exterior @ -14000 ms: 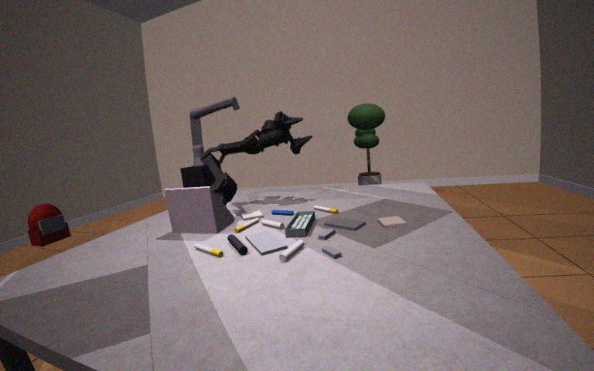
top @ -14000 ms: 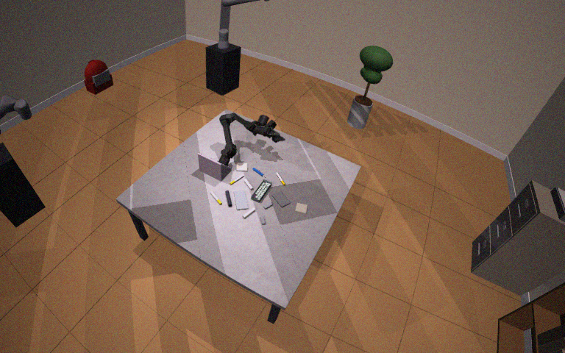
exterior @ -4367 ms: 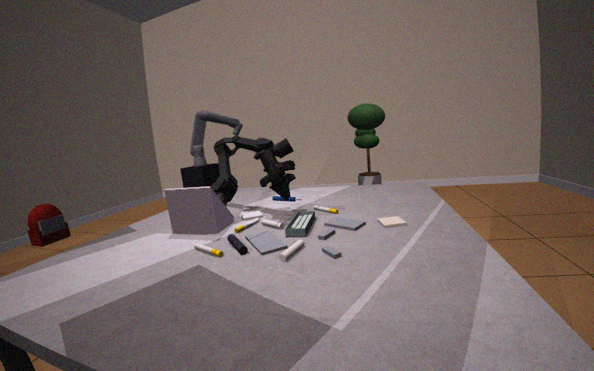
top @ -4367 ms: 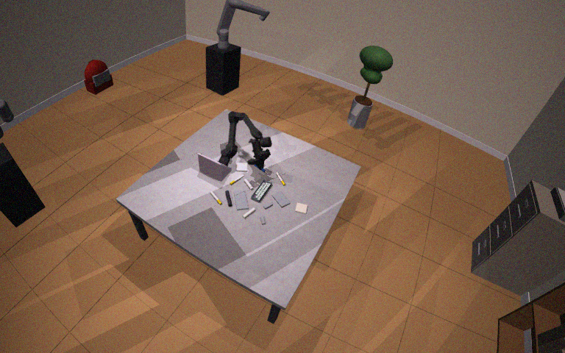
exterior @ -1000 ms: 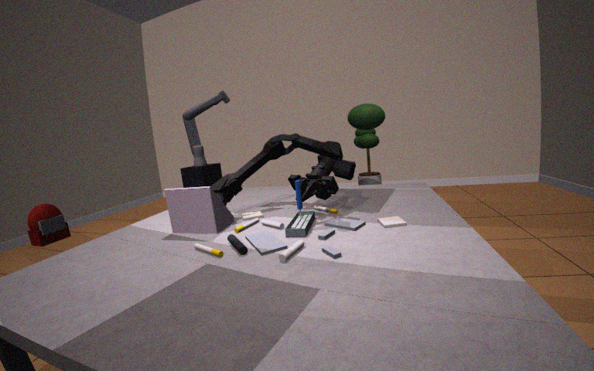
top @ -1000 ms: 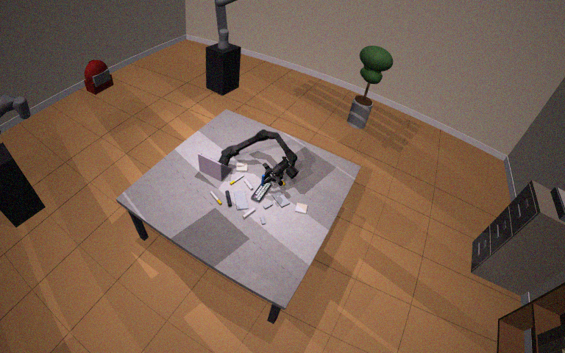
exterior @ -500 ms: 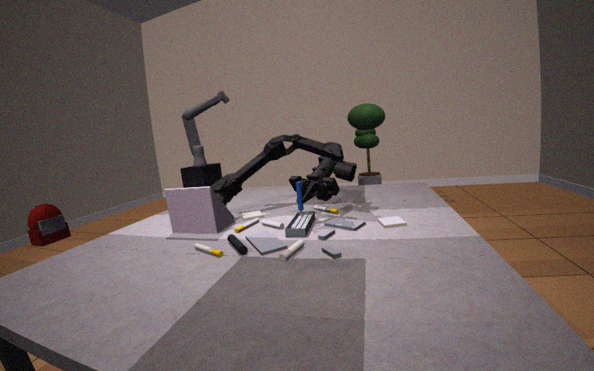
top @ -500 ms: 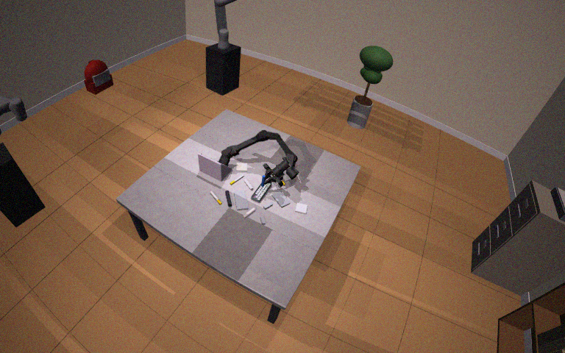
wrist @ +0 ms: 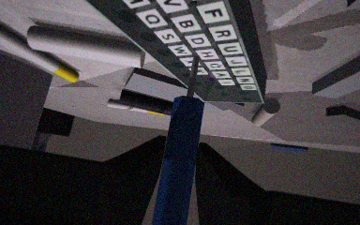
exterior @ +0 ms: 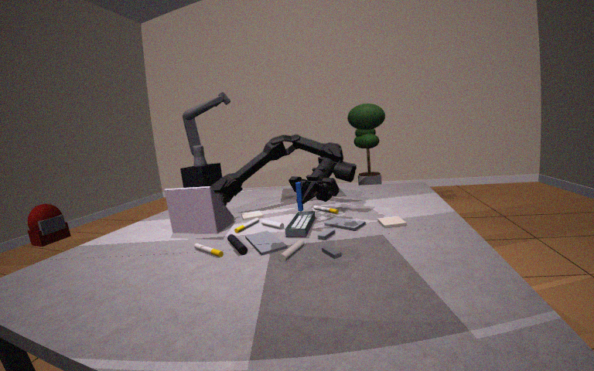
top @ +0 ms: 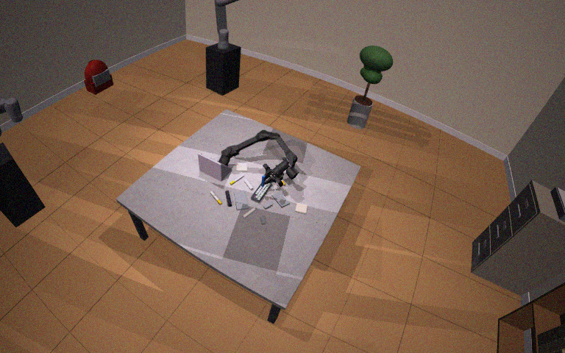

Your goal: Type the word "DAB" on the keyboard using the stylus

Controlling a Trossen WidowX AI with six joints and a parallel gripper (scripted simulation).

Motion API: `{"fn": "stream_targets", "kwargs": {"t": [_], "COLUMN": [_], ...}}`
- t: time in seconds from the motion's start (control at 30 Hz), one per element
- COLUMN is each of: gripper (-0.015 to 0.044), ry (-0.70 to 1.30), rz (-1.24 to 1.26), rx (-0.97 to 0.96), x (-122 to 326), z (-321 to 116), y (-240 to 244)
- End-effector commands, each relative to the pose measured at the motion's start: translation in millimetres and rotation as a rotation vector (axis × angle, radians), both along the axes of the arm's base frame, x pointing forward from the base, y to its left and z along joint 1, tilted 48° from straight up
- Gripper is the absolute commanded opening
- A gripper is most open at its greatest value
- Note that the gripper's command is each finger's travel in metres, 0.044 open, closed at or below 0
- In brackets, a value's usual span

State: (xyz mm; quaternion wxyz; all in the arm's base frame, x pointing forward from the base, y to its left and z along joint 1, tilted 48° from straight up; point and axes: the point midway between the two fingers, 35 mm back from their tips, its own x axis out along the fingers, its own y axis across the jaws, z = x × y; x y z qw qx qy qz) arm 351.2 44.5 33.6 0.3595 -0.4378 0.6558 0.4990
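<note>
My gripper [top: 265,179] [exterior: 301,192] [wrist: 181,146] is shut on the stylus [top: 263,180] [exterior: 299,201] [wrist: 180,155], whose blue body stands nearly upright between the fingers. Its thin grey tip points down over the far end of the keyboard [top: 261,192] [exterior: 300,222] [wrist: 198,42]. In the wrist view the tip overlaps the keys just past W, beside H, and partly covers them. D and B show a little above the tip, and A lies to its lower right. Whether the tip touches a key or hovers just above it, I cannot tell.
A pale upright panel [top: 212,167] [exterior: 192,209] stands by the arm's base. A white cylinder [exterior: 272,223] [wrist: 86,47] and a yellow-ended marker [exterior: 247,226] lie left of the keyboard, and another yellow-ended marker [exterior: 326,209] lies behind it. A grey pad [exterior: 264,242] and a black cylinder [exterior: 237,243] lie nearer the camera.
</note>
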Motion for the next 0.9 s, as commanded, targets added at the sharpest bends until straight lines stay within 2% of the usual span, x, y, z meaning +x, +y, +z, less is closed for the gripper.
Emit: {"fn": "stream_targets", "kwargs": {"t": [0.0, 0.87], "gripper": [0.0081, 0.0081], "ry": [0.0, 0.0], "rz": [-0.004, -0.004], "rx": [0.002, 0.002], "x": [-0.5, -2.0], "z": [-1.9, -8.7], "y": [2.2, 9.7]}}
